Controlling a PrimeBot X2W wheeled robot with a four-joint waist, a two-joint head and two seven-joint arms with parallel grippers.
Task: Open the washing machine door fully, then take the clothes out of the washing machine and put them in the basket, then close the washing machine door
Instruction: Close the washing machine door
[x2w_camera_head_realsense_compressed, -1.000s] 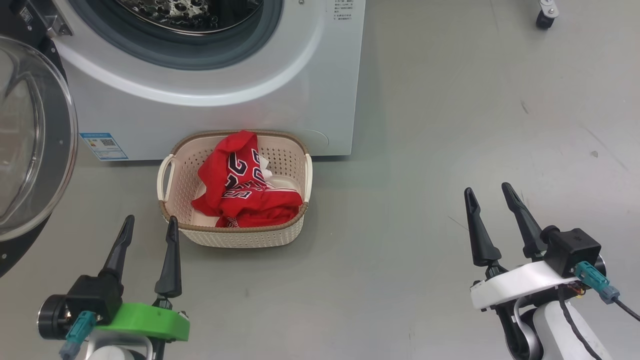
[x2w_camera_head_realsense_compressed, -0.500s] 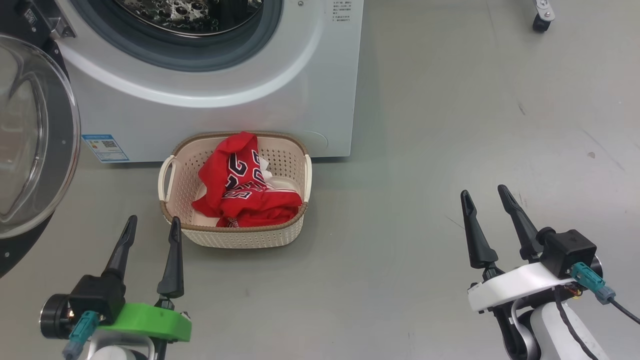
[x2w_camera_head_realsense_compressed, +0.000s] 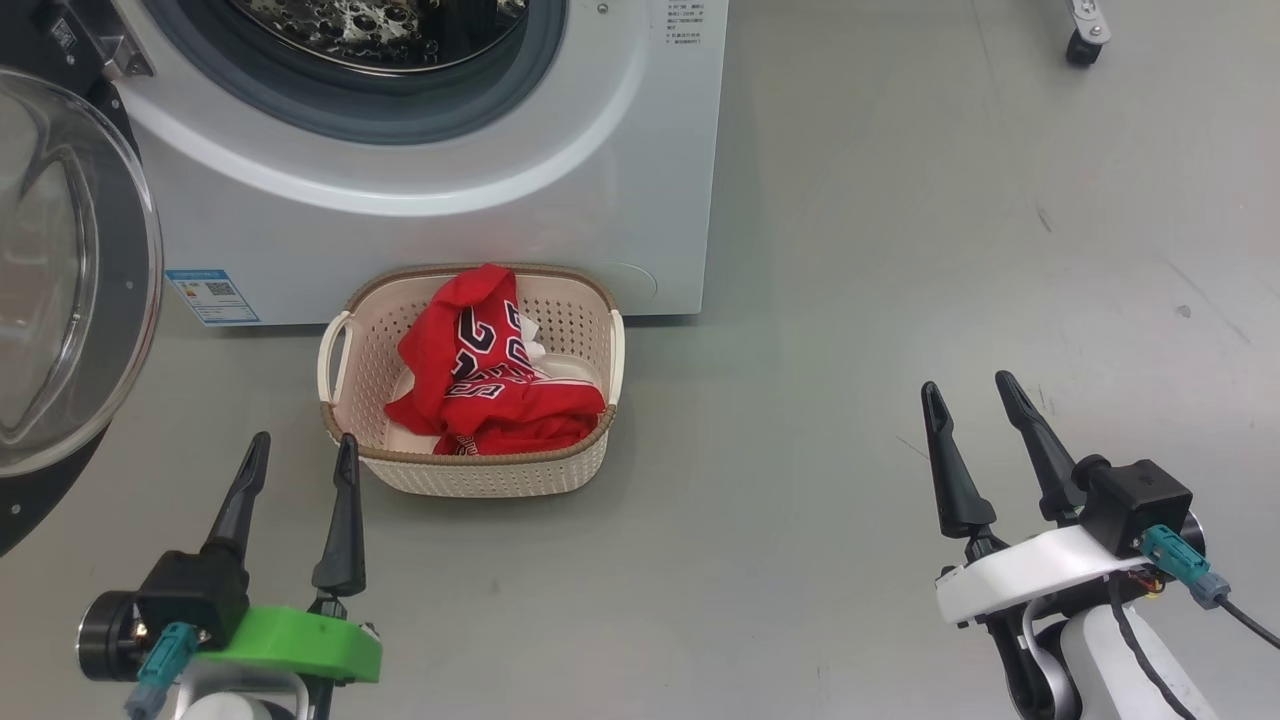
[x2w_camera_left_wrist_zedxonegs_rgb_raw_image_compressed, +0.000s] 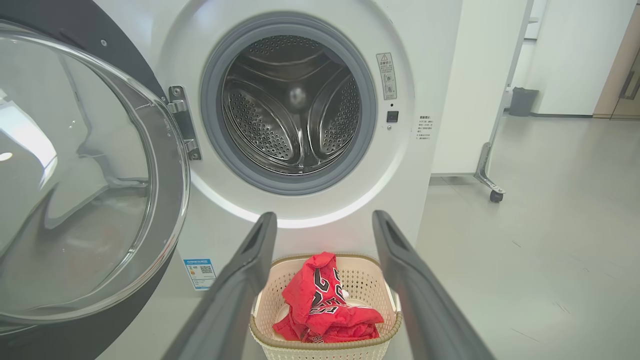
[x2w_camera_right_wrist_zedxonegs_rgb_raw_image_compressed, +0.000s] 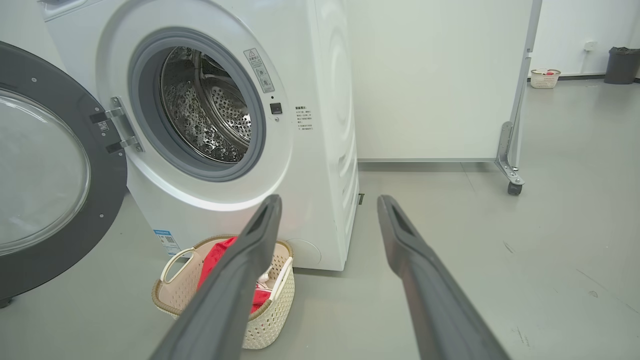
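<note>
Clothes (x2w_camera_head_realsense_compressed: 485, 375) in basket (x2w_camera_head_realsense_compressed: 470, 470) | drum (x2w_camera_left_wrist_zedxonegs_rgb_raw_image_compressed: 295, 100) bare | door (x2w_camera_head_realsense_compressed: 70, 290) open

floor (x2w_camera_head_realsense_compressed: 900, 250): i see smooth grey flooring, matte, with a few dark scuffs (x2w_camera_head_realsense_compressed: 1187, 309) off to my right.
partition (x2w_camera_right_wrist_zedxonegs_rgb_raw_image_compressed: 430, 75): a tall white panel, upright, carried on a grey metal leg (x2w_camera_right_wrist_zedxonegs_rgb_raw_image_compressed: 506, 150).
caster (x2w_camera_right_wrist_zedxonegs_rgb_raw_image_compressed: 513, 187): small black wheel under that leg, resting on the floor.
bin (x2w_camera_right_wrist_zedxonegs_rgb_raw_image_compressed: 620, 64): dark, against the far wall (x2w_camera_right_wrist_zedxonegs_rgb_raw_image_compressed: 565, 30), well apart from the partition.
far basket (x2w_camera_right_wrist_zedxonegs_rgb_raw_image_compressed: 544, 78): small and pale, by the wall near the bin; something red inside, too small for me to tell.
wooden door (x2w_camera_left_wrist_zedxonegs_rgb_raw_image_compressed: 627, 75): brown, at the right edge of my left wrist view.
</note>
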